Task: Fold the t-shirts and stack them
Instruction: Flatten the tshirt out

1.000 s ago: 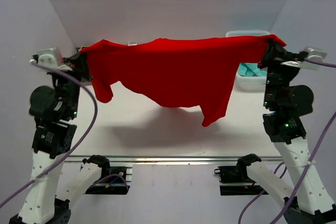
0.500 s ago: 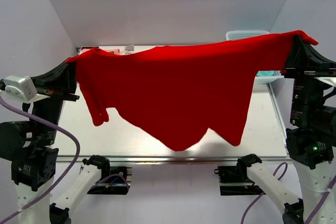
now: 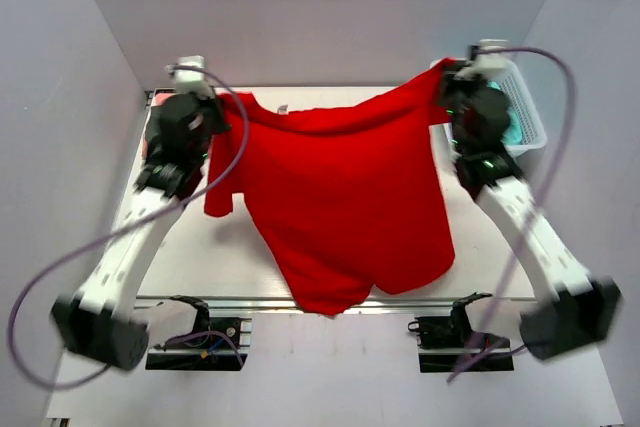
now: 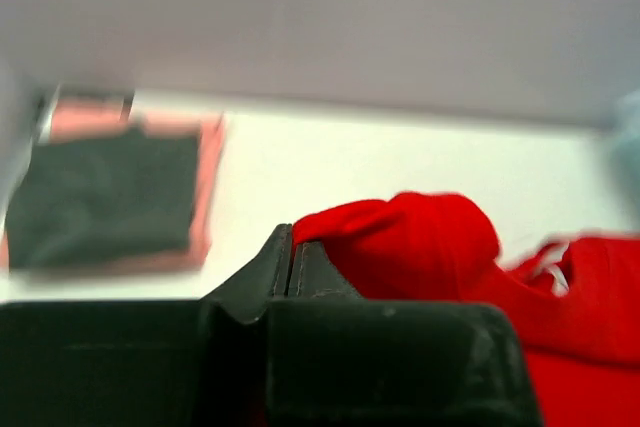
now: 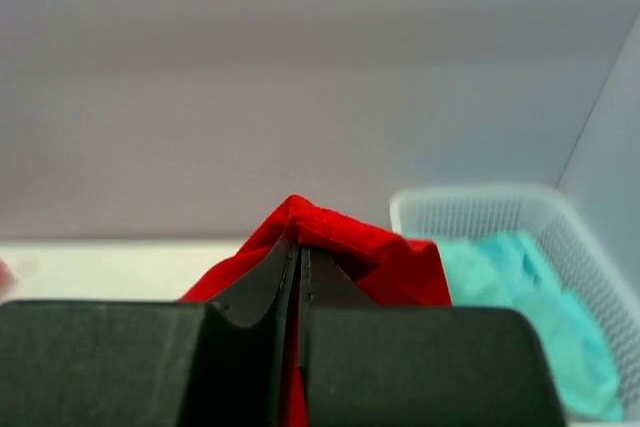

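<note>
The bright red t-shirt (image 3: pixel 345 197) is stretched between both arms over the table, its lower part spread toward the near edge. My left gripper (image 3: pixel 222 112) is shut on the shirt's upper left corner; the pinched red cloth shows in the left wrist view (image 4: pixel 410 242). My right gripper (image 3: pixel 447 82) is shut on the upper right corner, also seen in the right wrist view (image 5: pixel 340 237). A folded dark grey t-shirt (image 4: pixel 105 197) lies on a salmon pink one (image 4: pixel 205 187) at the back left.
A white lattice basket (image 3: pixel 528 117) with turquoise cloth (image 5: pixel 520 307) stands at the back right, beside my right gripper. The white table (image 3: pixel 480 247) ends in a metal rail at the near edge. Grey walls close in on both sides.
Both arms have swung down and in toward each other, carrying the red shirt from a raised hanging stretch to a lower spread over the table.
</note>
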